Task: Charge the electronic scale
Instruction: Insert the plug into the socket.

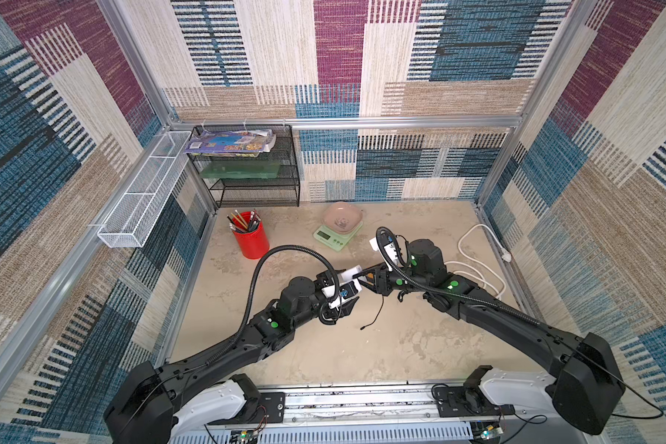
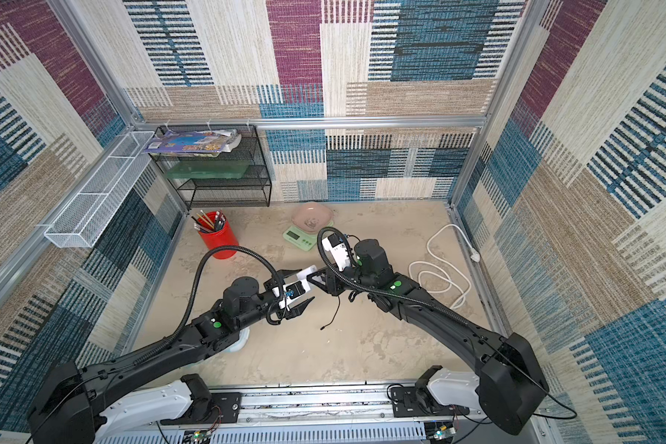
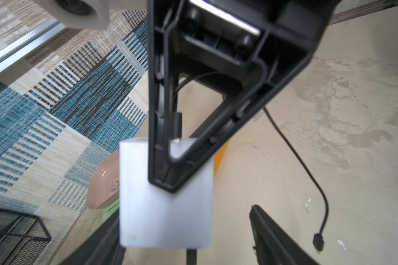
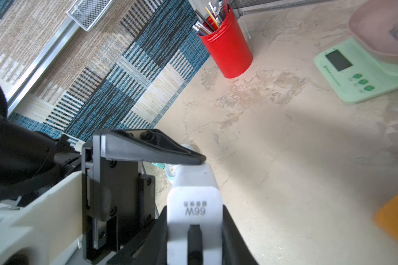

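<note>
The electronic scale (image 1: 337,233) (image 2: 304,235) (image 4: 354,75) is mint green with a pink tray and stands at the back middle of the table, clear of both arms. In mid-table the two grippers meet at a white charger block (image 1: 350,273) (image 2: 307,272) (image 3: 166,206) (image 4: 194,206). My right gripper (image 1: 362,276) (image 4: 194,220) is shut on the block, a jaw on each side. My left gripper (image 1: 356,285) (image 3: 184,229) stands open around it, one finger well apart from it. A thin black cable (image 1: 377,311) (image 3: 317,183) hangs from the block, its free plug lying on the table.
An orange power strip (image 4: 395,218) lies under the right arm, and its white cord (image 1: 477,246) coils along the right wall. A red pencil cup (image 1: 251,238) stands at the back left, in front of a black mesh shelf (image 1: 247,169). A white wire basket (image 1: 143,192) hangs on the left wall.
</note>
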